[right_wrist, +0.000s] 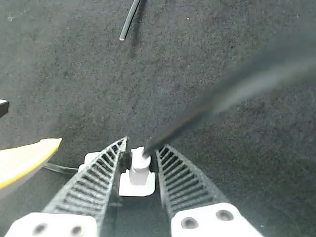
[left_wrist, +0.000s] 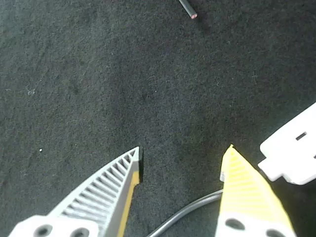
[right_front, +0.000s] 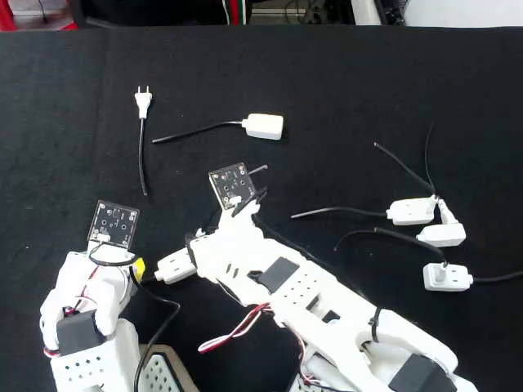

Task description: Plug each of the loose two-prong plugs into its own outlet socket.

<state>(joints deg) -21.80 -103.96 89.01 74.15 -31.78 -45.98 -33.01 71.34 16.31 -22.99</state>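
My right gripper [right_wrist: 141, 145] is shut on a white two-prong plug [right_wrist: 134, 178], whose black cable rises toward the camera. From above, that white piece [right_front: 174, 265] lies low on the black table, at the tip of the right arm reaching in from the bottom right. My left gripper [left_wrist: 180, 158] stands open just left of it, with bare cloth and a black cable [left_wrist: 182, 212] between its fingers. A white block [left_wrist: 291, 153] sits beside its yellow finger [right_front: 139, 268]. A loose plug [right_front: 144, 100] lies at the far left, and a white outlet socket [right_front: 263, 126] at centre back.
Three white socket-and-plug pieces [right_front: 413, 211], [right_front: 441, 235], [right_front: 447, 277] with black cables lie at the right. A cut cable end [right_wrist: 122, 38] lies beyond the held plug. The back edge of the black table [right_front: 327, 73] runs along the top.
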